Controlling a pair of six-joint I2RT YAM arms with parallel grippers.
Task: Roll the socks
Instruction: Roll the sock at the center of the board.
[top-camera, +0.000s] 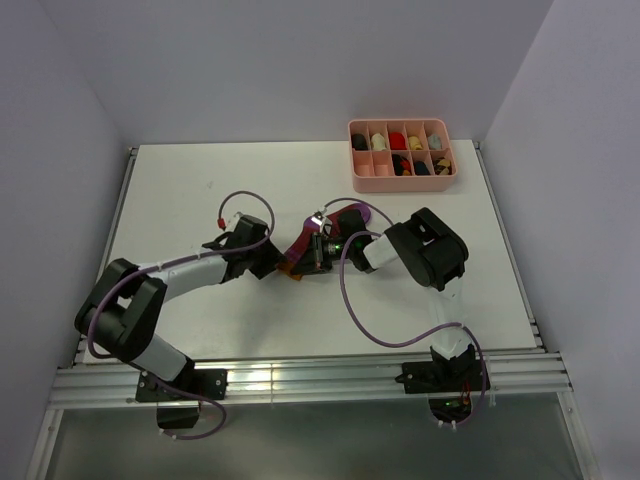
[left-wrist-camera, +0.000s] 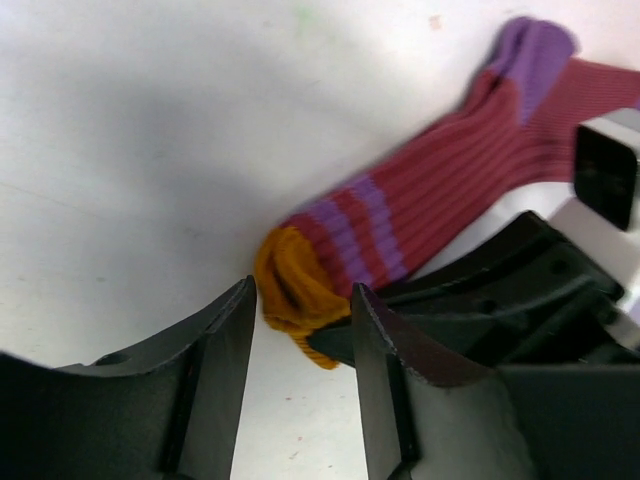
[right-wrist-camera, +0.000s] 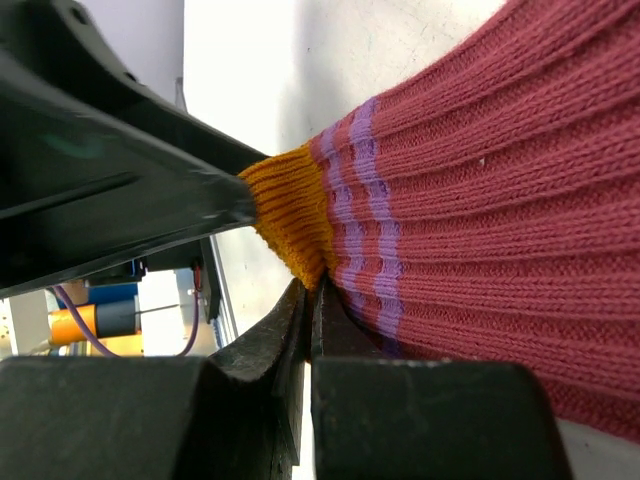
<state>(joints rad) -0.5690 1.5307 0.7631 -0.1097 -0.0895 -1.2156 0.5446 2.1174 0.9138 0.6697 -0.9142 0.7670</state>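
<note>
R gripper (right-wrist-camera: 310, 290): fingers pressed tight together, pinching the edge of the sock (right-wrist-camera: 480, 200) right where the orange cuff (right-wrist-camera: 290, 210) meets the purple stripes; knit fabric drapes over the jaw tops. L gripper (left-wrist-camera: 302, 290): fingers spread w/ a clear gap, the bunched cuff sitting at the mouth betw. the two tips; in the R wrist view one L finger touches the cuff end, but can't tell if it squeezes. The two grippers meet nose to nose at that cuff end, L coming from the side away from the pink box (top-camera: 400, 180), R from the box side. Sock is dark red ribbed knit w/ purple stripes and a purple end; it lies on the white table (top-camera: 200, 190), near-left of the pink box, close to it. It runs diagonally: purple end closest to the box, cuff end farthest and lifted or crumpled at the grippers. Not rolled; most of its length is flat and stretched out. Pink box has divided compartments holding small rolled bundles (top-camera: 400, 150) in black, cream, red and yellow. Both arm bases sit at the table edge farthest from the box.
</note>
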